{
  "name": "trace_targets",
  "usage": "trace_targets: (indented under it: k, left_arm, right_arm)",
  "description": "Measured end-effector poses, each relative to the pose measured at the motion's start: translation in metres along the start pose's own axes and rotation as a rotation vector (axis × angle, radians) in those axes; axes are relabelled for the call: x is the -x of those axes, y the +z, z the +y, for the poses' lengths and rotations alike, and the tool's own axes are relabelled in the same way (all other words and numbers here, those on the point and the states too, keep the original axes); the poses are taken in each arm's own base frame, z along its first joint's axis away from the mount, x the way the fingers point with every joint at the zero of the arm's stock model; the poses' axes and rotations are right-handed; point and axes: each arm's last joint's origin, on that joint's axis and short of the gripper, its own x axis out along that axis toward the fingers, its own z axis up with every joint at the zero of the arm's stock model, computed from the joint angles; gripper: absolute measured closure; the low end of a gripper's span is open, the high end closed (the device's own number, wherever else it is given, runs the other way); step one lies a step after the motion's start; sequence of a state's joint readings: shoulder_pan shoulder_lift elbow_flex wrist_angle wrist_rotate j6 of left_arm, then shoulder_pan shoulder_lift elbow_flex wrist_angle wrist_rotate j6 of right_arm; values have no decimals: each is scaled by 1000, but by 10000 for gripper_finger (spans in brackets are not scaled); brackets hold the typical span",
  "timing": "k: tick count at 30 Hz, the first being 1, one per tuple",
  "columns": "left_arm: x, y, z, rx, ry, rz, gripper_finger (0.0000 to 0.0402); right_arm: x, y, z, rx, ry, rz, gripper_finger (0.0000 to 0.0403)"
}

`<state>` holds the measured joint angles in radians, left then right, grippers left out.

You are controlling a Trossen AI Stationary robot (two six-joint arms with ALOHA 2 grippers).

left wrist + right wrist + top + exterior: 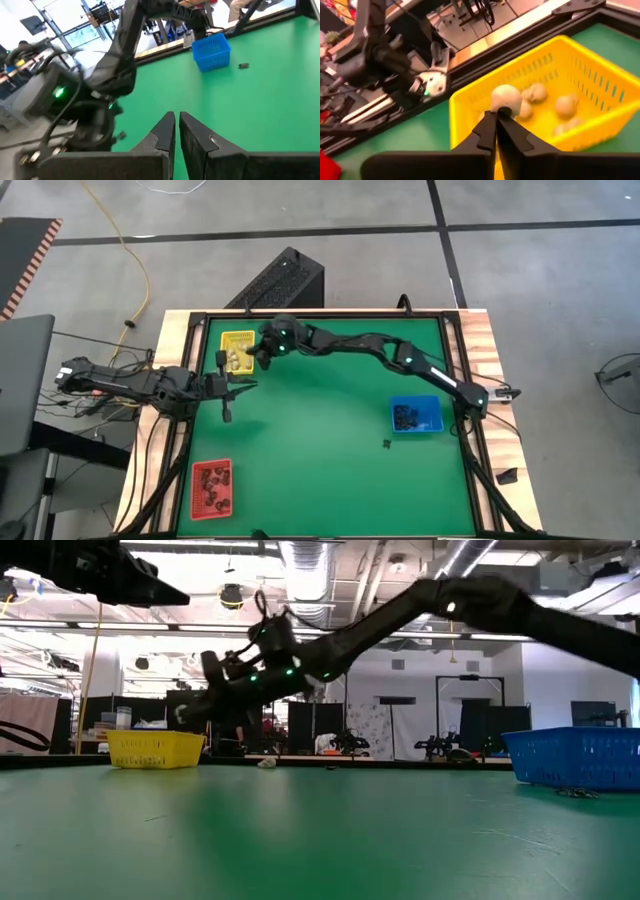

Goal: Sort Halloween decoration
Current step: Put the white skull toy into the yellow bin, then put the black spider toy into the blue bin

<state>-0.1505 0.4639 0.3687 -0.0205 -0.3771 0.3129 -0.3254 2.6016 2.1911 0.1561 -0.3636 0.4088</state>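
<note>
Right wrist view shows the right gripper (496, 116) pinching a cream trinket (505, 98) at its fingertips, just above the yellow tray (470, 117), where similar cream pieces (566, 106) lie beyond. Released too near the rim, it could bounce out onto the green table (320, 450). The left gripper (177, 120) waits beside the tray, closed and empty.

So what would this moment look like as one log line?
right gripper: shut on cream trinket over yellow tray | left gripper: shut, waiting
</note>
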Motion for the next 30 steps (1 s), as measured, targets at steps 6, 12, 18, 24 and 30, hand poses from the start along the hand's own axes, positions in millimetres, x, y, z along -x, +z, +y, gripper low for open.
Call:
trace_targets:
  k: [6,12,18,24,30]
  left_arm:
    - [0,1,0,-68,-1,-9,386]
    - [0,2,0,-122,-2,-20,386]
    - [0,1,-2,-121,-77,-34,386]
    - [-19,8,-9,-74,-210,-154,386]
    - [-87,-41,6,-8,-54,182,386]
  right_arm:
    - [-11,5,-10,14,20,-50,316]
    - [-5,15,-16,6,-2,-45,267]
    - [34,46,-30,-100,10,149,235]
    - [118,83,-12,-68,-126,497,240]
    - [193,94,40,-24,-346,852,253]
